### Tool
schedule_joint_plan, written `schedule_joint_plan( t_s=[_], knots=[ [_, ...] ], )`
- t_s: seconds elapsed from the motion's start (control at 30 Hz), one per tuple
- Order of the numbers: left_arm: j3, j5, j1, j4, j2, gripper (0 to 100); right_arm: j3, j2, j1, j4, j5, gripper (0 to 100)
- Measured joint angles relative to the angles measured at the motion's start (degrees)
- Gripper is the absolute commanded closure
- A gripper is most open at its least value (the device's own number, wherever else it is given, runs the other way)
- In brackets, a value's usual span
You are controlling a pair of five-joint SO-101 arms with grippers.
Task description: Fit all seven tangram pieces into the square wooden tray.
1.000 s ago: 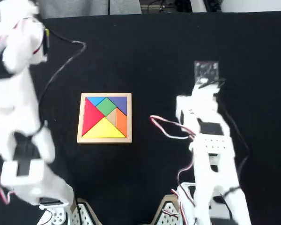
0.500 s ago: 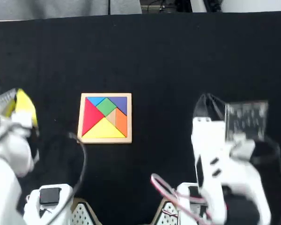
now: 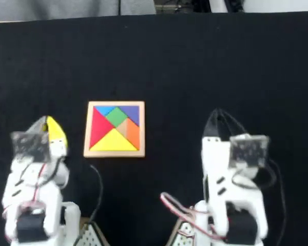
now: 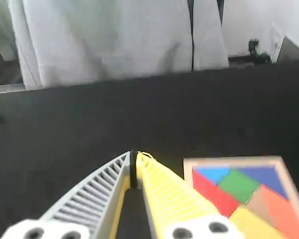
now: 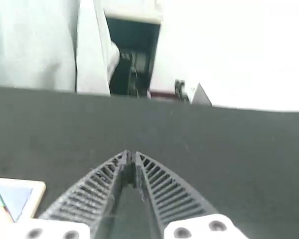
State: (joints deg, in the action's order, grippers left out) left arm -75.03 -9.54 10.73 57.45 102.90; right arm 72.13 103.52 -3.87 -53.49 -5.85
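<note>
The placing step looks finished. The tray [image 3: 114, 154] lies flat on the counter [image 3: 195, 61], between the two arms and a little farther out, and the pieces [image 3: 116, 117] fill its square. I count seven colours packed edge to edge, with the red triangle [image 3: 98, 128] and yellow triangle [image 3: 114, 141] the largest. No gap shows inside the rim and no piece lies loose on the cloth.

The left gripper [image 4: 134, 157] is closed, its grey and yellow fingers meeting at the tips with nothing between them. It hangs well above the counter beside the tray, near the tray's side edge but apart from it. The right gripper [image 5: 131, 157] is likewise closed and empty, well apart from the tray on the other side. Both arms are folded near their bases.

By my reading nothing remains to be picked up. The next move calls only for keeping both arms off the tray so the fit is not disturbed.

The counter is covered in plain black cloth. A red and white cable [image 3: 174, 205] loops by the right arm's base. Beyond the far edge hangs pale fabric [image 4: 114, 40], and there is dark equipment [image 5: 132, 59] against a white wall [image 5: 239, 50].
</note>
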Motion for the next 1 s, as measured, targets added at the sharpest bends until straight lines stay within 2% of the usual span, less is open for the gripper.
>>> schedule_joint_plan(
  t_s=[0.33, 0.47, 0.6, 0.7, 0.9, 1.0],
  knots=[
    [-19.25, 0.0, 0.0, -14.86, -0.18, 97, 20.75, 0.0, 0.09, 13.54, 0.0, 98.6],
    [-21.19, 0.0, 0.26, -16.09, -0.97, 97, 24.44, 0.0, 0.09, 13.71, 0.09, 98.6],
    [-21.27, 0.0, 1.49, -12.48, -0.97, 97, 24.44, 0.0, 0.09, 9.23, -0.09, 98.6],
    [-21.27, 0.0, 1.67, -6.68, -0.79, 97, 24.44, 0.0, 0.09, 3.69, -0.09, 98.6],
    [-21.27, 0.0, 1.67, 7.74, -0.7, 97, 24.44, 0.0, 0.09, -12.75, -0.18, 98.6],
    [-21.27, 0.0, 1.67, 11.08, -0.7, 97, 24.44, 0.0, 0.18, -19.43, -0.18, 98.7]
  ],
)
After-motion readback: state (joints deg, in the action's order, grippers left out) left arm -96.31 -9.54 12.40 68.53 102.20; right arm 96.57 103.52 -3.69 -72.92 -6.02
